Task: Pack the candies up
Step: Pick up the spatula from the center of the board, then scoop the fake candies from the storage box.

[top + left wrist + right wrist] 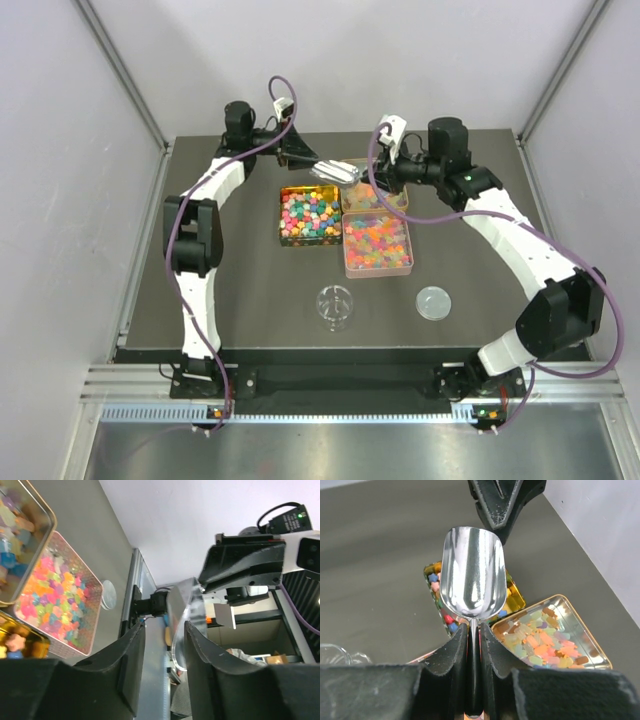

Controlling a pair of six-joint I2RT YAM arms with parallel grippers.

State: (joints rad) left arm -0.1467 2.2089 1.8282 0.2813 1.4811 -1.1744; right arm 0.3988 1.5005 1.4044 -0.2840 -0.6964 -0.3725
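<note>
An empty metal scoop (335,171) hangs above the tins at the back of the table. My right gripper (474,626) is shut on the thin handle, and the bowl of the scoop (472,577) points away from it. My left gripper (164,625) is open at the scoop's front end, with the scoop's rim (186,630) lying against one finger. The candies fill three open tins. Star-shaped ones sit in a gold tin (284,212), bright gummies in a pink tin (377,270), and pastel gummies in a third tin (592,645).
A clear glass cup (335,306) stands near the front of the table. A round clear lid (433,301) lies to its right. Grey walls close in both sides and the back. The mat's raised edge runs round the work area.
</note>
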